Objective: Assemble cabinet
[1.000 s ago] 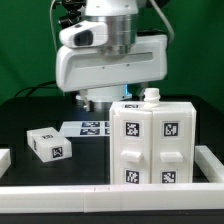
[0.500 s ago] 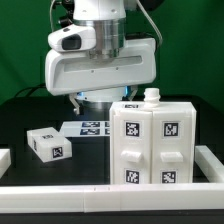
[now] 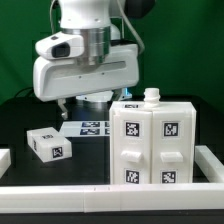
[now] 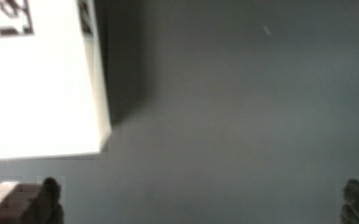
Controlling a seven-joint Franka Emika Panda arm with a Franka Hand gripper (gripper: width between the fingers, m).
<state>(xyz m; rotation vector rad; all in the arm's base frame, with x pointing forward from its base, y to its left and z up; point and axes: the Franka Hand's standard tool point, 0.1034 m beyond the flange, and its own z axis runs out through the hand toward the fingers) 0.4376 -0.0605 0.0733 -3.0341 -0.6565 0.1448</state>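
Exterior faces cabinet (image 3: 152, 146), wrist looks down, close

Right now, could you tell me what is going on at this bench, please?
A single robot arm is partway through an assembly job. The cabinet stands upright on the black table, at the exterior view's right, with a small white piece on its top. The gripper is wide open and holds nothing; over the last second it has swung toward the exterior view's left, away from the cabinet. A small tagged block lies loose at the left, the marker board behind it.
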